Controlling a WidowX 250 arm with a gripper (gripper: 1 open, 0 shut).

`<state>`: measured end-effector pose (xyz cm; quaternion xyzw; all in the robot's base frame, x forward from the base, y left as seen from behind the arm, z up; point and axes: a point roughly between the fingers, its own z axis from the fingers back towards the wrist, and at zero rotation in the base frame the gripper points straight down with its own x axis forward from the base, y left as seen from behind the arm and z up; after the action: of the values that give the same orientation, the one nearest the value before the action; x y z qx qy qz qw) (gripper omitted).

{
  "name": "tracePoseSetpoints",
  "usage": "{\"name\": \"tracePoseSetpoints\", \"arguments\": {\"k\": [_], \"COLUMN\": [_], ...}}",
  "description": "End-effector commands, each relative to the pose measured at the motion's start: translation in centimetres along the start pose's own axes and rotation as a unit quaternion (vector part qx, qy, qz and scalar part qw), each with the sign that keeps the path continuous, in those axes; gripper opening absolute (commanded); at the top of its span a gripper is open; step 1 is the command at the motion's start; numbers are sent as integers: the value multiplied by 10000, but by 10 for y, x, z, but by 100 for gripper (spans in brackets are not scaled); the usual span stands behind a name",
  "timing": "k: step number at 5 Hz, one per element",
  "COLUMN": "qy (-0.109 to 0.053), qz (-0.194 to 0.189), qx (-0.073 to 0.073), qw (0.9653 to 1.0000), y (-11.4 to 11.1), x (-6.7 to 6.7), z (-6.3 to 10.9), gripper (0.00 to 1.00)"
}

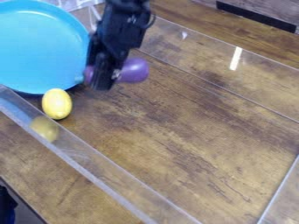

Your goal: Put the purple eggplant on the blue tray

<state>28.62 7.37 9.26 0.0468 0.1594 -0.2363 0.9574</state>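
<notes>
Clamped on the purple eggplant (135, 70), the gripper (105, 77) holds something light, glossy, likely slippery; mid-body grip looks safest.

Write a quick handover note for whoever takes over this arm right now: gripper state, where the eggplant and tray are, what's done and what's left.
Gripper: shut on the purple eggplant, holding it up off the wooden table.
Eggplant: in the gripper, just beside the right rim of the blue tray, not over it yet.
Tray: at the top left, nothing in it as far as can be seen.
Lemon: on the table in front of the tray, not part of the job.
Done: grasp and lift.
Left: carry the eggplant over the tray, lower it, open the gripper.
</notes>
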Motion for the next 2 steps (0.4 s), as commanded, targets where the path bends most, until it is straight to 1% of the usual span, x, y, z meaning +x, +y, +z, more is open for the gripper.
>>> {"name": "tracePoseSetpoints", "arguments": {"k": [1, 2], "qy": [-373, -381], "qz": [106, 238], "qx": [425, 500], "qw": [9983, 9977], "y": [7, 8], "x": [-4, -8], "z": [45, 56], "gripper": [0, 0]}}
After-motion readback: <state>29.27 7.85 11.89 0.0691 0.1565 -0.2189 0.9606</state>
